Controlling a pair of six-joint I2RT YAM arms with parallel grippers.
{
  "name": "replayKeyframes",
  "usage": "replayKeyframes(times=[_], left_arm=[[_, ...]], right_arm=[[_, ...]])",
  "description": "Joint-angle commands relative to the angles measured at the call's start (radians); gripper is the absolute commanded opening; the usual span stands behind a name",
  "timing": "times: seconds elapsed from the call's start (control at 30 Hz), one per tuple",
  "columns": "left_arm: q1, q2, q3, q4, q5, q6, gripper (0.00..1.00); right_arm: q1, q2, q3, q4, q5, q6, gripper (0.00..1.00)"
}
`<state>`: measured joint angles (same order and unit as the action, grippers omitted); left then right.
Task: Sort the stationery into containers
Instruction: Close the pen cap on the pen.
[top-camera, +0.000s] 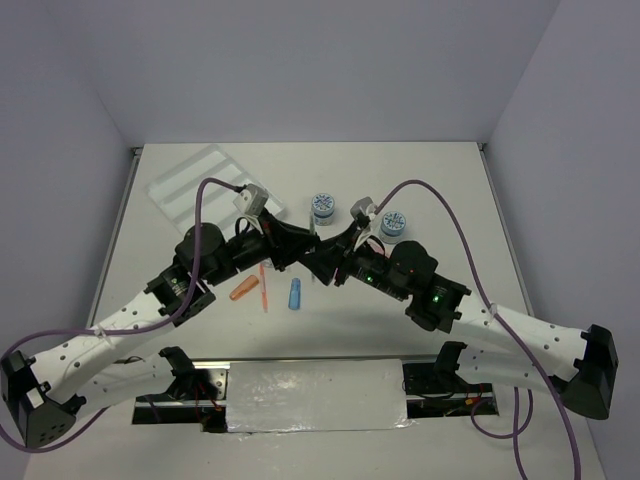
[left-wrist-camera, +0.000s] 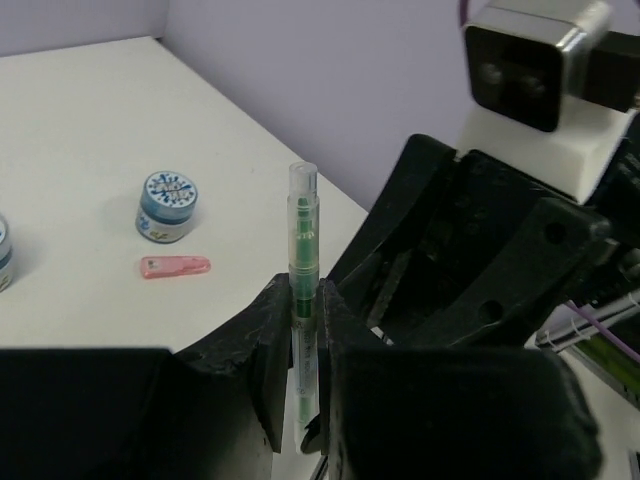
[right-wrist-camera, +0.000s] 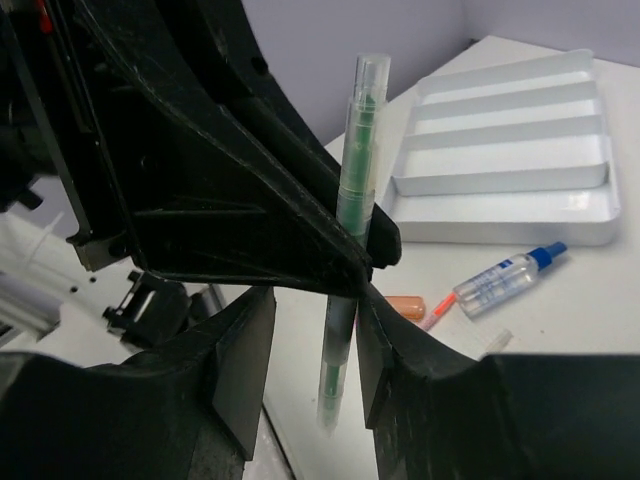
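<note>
Left fingers (left-wrist-camera: 262, 350) pinch green pen (left-wrist-camera: 303, 235); right fingers (right-wrist-camera: 240, 365) apart.

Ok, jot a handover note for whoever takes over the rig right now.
Left gripper: jaws shut on the green pen.
Right gripper: jaws open around the same pen.
Tray: far left, nothing visible in it.
On the table: two pots, orange cap, orange pen, bottle, pink piece.
Done: nothing sorted yet.
Left: everything, the green pen first.
</note>
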<state>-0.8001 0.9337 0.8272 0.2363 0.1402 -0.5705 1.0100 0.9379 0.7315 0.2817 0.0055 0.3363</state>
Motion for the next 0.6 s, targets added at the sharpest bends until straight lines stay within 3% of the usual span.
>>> replayKeyframes(times=[0.0, 0.13, 0.2, 0.27, 0.33, 0.43, 0.47, 0.57], left_arm=[[-0.004, -0.016, 0.016, 0.110, 0.130, 0.050, 0.12], [-0.004, -0.021, 0.015, 0.127, 0.151, 0.044, 0.16], [-0.004, -0.022, 0.015, 0.135, 0.157, 0.041, 0.19], [-0.004, -0.019, 0.016, 0.135, 0.160, 0.043, 0.22], [-0.004, -0.016, 0.020, 0.126, 0.159, 0.046, 0.28], [-0.004, -0.021, 0.020, 0.126, 0.159, 0.054, 0.63], [-0.004, -0.022, 0.023, 0.123, 0.157, 0.055, 0.81], [-0.004, -0.029, 0.052, 0.087, 0.124, 0.070, 0.93]], right_arm=[[0.007, -0.024, -0.006, 0.053, -0.108, -0.023, 0.45], [0.007, -0.027, -0.001, 0.037, -0.124, -0.039, 0.43], [0.007, -0.030, -0.006, 0.036, -0.118, -0.042, 0.30], [0.007, -0.036, -0.012, 0.037, -0.099, -0.039, 0.03], [0.007, -0.050, -0.024, 0.045, -0.087, -0.034, 0.00], [0.009, -0.057, -0.027, 0.036, -0.078, -0.033, 0.00], [0.007, -0.056, -0.023, 0.031, -0.072, -0.033, 0.00], [0.007, -0.047, -0.014, 0.008, -0.065, -0.034, 0.00]])
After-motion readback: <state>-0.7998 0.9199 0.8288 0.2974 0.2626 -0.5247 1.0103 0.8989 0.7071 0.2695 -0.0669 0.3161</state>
